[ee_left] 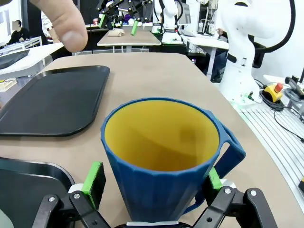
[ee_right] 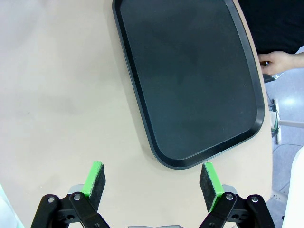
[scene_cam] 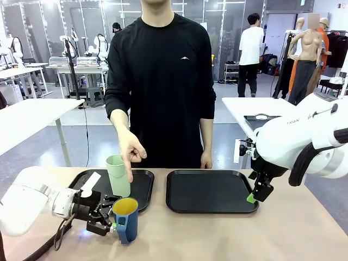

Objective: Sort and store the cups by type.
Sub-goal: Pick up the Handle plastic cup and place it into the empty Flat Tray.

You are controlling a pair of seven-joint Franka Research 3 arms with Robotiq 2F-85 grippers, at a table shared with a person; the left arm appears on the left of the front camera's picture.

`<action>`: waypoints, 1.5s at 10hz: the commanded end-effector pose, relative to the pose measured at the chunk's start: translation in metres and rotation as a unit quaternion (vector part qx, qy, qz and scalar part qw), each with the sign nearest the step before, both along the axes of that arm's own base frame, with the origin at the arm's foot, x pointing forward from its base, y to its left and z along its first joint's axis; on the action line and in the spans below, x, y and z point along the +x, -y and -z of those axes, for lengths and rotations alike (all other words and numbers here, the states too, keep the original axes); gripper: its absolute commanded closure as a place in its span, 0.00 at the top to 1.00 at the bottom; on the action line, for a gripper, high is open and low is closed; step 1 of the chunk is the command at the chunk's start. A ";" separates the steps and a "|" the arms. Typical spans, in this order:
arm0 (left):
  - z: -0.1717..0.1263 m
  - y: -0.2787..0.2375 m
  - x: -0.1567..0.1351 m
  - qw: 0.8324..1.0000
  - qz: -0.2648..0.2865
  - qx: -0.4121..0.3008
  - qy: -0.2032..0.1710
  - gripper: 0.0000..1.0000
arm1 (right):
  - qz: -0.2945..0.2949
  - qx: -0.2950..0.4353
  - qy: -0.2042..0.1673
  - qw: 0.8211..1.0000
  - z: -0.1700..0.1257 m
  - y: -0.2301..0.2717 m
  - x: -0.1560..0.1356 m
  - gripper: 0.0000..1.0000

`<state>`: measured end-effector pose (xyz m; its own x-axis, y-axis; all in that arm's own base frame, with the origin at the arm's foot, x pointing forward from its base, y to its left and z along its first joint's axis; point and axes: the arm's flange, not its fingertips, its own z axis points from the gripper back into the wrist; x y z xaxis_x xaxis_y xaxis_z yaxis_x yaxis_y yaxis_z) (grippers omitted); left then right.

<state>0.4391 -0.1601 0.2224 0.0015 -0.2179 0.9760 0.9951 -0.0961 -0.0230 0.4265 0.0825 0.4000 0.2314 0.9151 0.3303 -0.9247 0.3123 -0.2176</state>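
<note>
The dark blue mug (scene_cam: 126,219) with its yellow inside stands upright on the bare table, just in front of the left black tray (scene_cam: 142,185). My left gripper (scene_cam: 112,215) is open, level with the mug. In the left wrist view the mug (ee_left: 161,156) stands between the green pads (ee_left: 93,178), handle to the right, with a small gap at the left pad. The pale mint tumbler (scene_cam: 118,175) stands upright on the left tray, and a person's hand (scene_cam: 130,155) points down past it toward the blue mug. My right gripper (scene_cam: 255,194) hangs open and empty by the right tray's (scene_cam: 212,191) right edge.
The person stands at the far side, behind both trays. The right tray (ee_right: 190,80) holds nothing, and bare tabletop (ee_right: 57,95) lies beside it. The person's other hand (ee_right: 278,61) rests past that tray's far edge. A fingertip (ee_left: 61,23) shows at the top of the left wrist view.
</note>
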 end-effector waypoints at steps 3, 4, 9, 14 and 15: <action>0.008 0.009 0.005 0.999 0.022 -0.038 -0.003 1.00 | 0.007 -0.003 0.005 1.000 0.002 0.000 -0.002 1.00; 0.008 0.010 0.007 0.999 0.024 -0.040 -0.005 1.00 | 0.007 -0.003 0.005 1.000 0.002 0.000 -0.002 1.00; 0.012 0.011 0.010 0.998 0.052 -0.040 -0.014 0.80 | 0.007 -0.003 0.005 1.000 0.002 0.000 -0.002 1.00; 0.010 0.013 0.013 0.997 0.057 -0.047 -0.018 0.27 | 0.007 -0.003 0.005 1.000 0.002 0.000 -0.002 1.00; 0.009 0.013 0.013 0.998 0.053 -0.044 -0.006 0.21 | 0.007 -0.003 0.005 1.000 0.002 0.000 -0.002 1.00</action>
